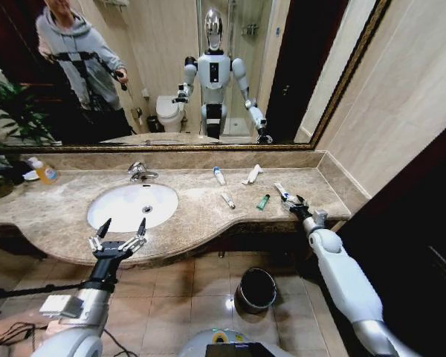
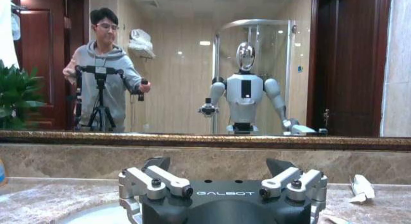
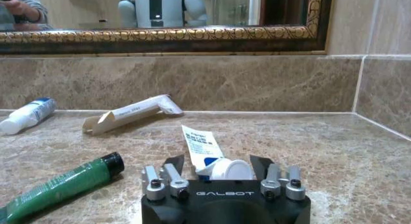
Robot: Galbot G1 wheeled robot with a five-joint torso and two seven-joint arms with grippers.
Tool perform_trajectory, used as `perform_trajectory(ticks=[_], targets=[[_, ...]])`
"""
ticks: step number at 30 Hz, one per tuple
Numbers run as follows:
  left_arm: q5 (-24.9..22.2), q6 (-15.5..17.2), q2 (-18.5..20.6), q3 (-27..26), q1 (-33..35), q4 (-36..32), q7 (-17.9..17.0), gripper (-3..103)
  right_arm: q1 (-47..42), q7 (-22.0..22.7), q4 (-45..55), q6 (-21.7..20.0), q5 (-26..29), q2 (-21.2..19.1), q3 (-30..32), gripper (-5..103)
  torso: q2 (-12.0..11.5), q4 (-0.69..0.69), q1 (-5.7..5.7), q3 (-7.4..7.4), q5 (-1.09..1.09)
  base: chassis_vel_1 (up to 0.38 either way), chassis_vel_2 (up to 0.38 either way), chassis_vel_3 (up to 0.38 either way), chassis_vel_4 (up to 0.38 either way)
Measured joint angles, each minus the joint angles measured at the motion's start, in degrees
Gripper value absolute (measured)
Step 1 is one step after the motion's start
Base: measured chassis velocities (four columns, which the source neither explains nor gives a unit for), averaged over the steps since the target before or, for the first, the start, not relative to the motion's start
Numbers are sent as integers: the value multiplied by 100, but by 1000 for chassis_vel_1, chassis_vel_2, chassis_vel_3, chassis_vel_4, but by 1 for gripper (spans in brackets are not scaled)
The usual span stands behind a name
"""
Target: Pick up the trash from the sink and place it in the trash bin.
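Note:
The white sink (image 1: 123,195) is set in the brown marble counter. My left gripper (image 1: 125,227) (image 2: 218,164) hovers open over the sink's front rim. Trash lies on the counter to the right of the sink: a white tube (image 1: 219,175) (image 3: 26,115), a white carton (image 1: 253,174) (image 3: 132,113), a small sachet (image 1: 227,200) and a dark green tube (image 1: 263,201) (image 3: 64,183). My right gripper (image 1: 293,202) (image 3: 218,161) rests low on the counter, closing on the cap end of a white-and-blue tube (image 1: 282,192) (image 3: 199,139). The black trash bin (image 1: 257,288) stands on the floor below the counter.
A chrome faucet (image 1: 140,171) stands behind the sink. A bottle with a yellow-orange label (image 1: 43,171) and a green plant (image 1: 4,111) sit at the counter's far left. The mirror and backsplash close the back, and a wall corner (image 3: 359,84) closes the right.

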Motion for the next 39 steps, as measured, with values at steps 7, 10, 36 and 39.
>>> perform_trajectory(ticks=[7, 10, 36, 39], targets=[[0, 0, 0, 0, 0, 0, 0, 100, -81, -45, 15, -5, -53, 25, 41, 54, 0, 0, 0, 0, 0, 0, 0, 0, 0], [0, 0, 0, 0, 0, 0, 0, 100, -147, -46, 39, -2, -65, 41, 64, 47, 0, 0, -1, 0, 0, 0, 0, 0, 0], [0, 0, 0, 0, 0, 0, 2, 100, -3582, 915, 3537, 1174, -147, 657, 793, 25, 0, -2, -1, -1, 0, 0, 0, 0, 0], [0, 0, 0, 0, 0, 0, 1, 100, -4349, 1139, 3847, 1532, -339, 1063, 765, 25, 0, -2, -2, -2, -2, 0, 0, 0, 0]])
